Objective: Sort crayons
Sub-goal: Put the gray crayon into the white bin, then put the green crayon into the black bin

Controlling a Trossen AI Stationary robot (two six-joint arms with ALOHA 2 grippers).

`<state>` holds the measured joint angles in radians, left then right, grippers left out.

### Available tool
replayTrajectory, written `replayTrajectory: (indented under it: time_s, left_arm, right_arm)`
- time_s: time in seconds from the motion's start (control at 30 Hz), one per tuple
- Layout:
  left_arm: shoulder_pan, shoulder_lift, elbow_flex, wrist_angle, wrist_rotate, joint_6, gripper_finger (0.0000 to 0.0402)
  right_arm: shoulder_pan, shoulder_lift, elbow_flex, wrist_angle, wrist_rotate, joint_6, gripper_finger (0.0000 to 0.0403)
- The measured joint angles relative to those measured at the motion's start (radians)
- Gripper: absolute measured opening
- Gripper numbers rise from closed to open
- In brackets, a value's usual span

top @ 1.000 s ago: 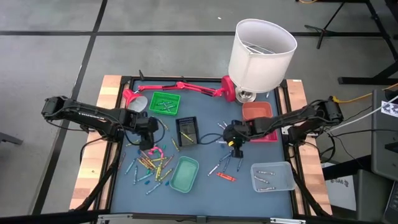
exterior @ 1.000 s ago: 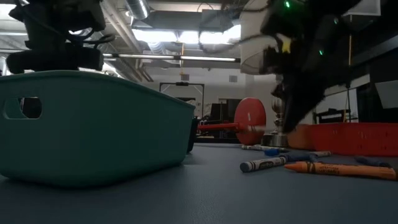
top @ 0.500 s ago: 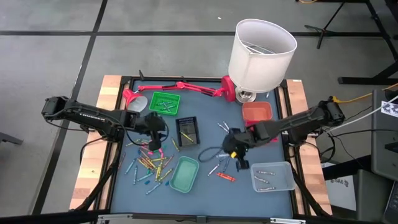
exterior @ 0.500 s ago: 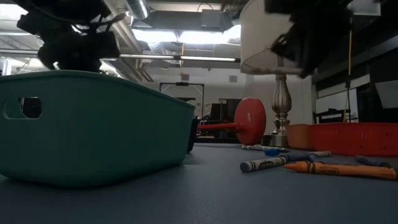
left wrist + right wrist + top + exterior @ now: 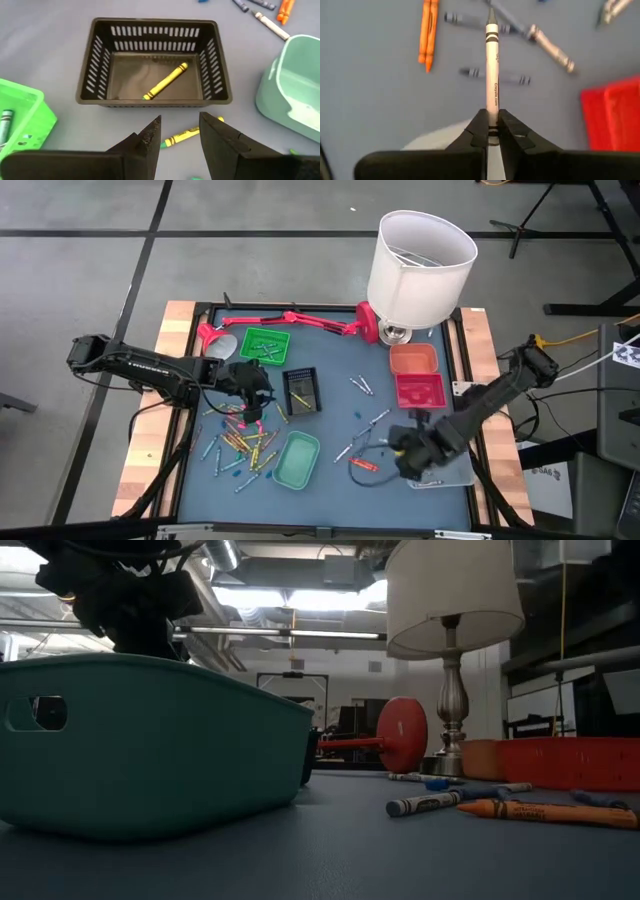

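Nearest, the right pincer (image 5: pixel 490 131) is clamped on a silvery grey crayon (image 5: pixel 491 75), a thin paper-wrapped stick pointing forward, above the clear tray (image 5: pixel 452 472). To do this well, I judge it should lower over that tray before letting go. Farther across the worktop (image 5: pixel 340 395), the left pincer (image 5: pixel 179 131), fingers apart, hovers over the loose crayons (image 5: pixel 243 442).
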<state>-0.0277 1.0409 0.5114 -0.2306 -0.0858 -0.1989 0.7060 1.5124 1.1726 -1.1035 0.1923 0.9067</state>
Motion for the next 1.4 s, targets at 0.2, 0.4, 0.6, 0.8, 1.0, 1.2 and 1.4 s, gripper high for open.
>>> replayTrajectory:
  time_s: [0.2,0.4,0.6,0.8,1.0,1.2,1.4]
  left_arm:
    - [0.000,0.000,0.000,0.000,0.002,0.000,0.0117]
    - [0.000,0.000,0.000,0.000,0.002,0.003,0.0117]
    - [-0.026,0.000,0.000,0.000,0.002,0.117,0.0117]
    - [-0.055,0.005,0.000,0.000,0.002,0.270,0.0117]
    - [-0.050,0.072,0.000,0.001,0.002,0.344,0.0117]
    - [-0.027,0.196,0.000,0.022,0.002,0.368,0.0117]
    - [-0.001,0.307,0.000,0.062,0.002,0.369,0.0117]
  right_arm:
    - [0.191,0.000,-0.055,-0.005,-0.002,0.247,0.0021]
    - [0.311,0.000,-0.108,-0.002,-0.027,0.404,0.0021]
    - [0.346,0.000,-0.146,-0.005,-0.036,0.422,0.0021]
    - [0.348,0.000,-0.188,0.003,-0.116,0.421,0.0042]
    - [0.348,0.000,-0.199,0.003,-0.133,0.421,0.0104]
    - [0.348,0.000,-0.199,0.003,-0.133,0.421,0.0139]
    - [0.348,0.000,-0.199,0.003,-0.133,0.421,0.0142]
